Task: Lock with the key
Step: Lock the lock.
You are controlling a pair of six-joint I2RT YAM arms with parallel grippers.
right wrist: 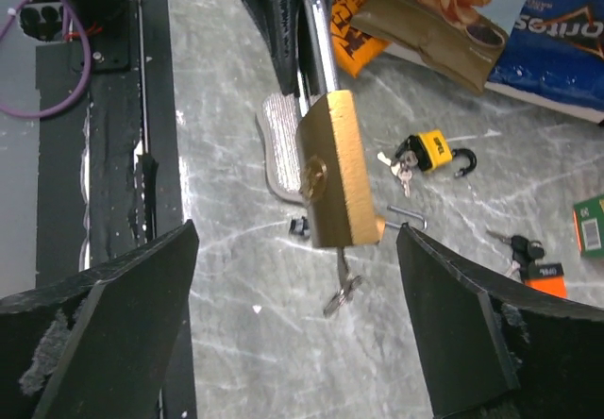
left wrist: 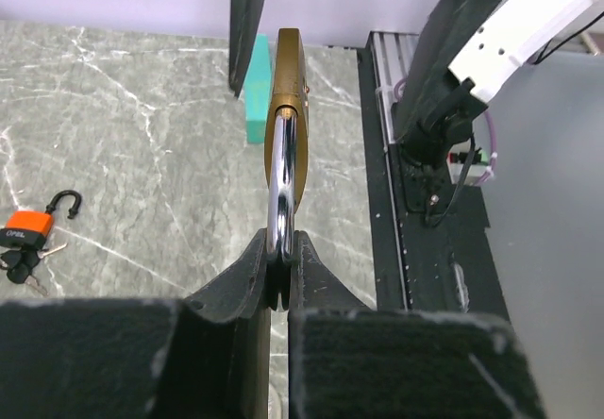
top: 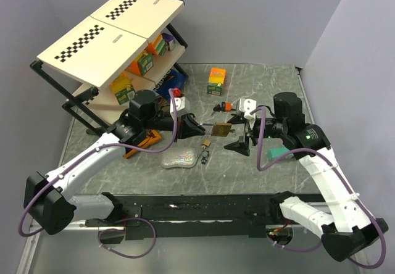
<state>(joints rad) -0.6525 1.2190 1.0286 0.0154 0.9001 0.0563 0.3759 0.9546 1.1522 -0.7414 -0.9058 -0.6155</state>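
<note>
Left gripper clamps the padlock shackle; right gripper stands open, facing it. You must still turn the key.

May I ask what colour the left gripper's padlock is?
The padlock is brass gold, clearest in the right wrist view.

Clamps the jaws of the left gripper tight on the silver shackle of the brass padlock, body edge-on and pointing away over the grey marbled worktop. Shows a dark finger hanging just left of that body, a teal block beyond. Has an orange padlock with keys at the left edge, and the right arm rising beside a black rail.
</note>
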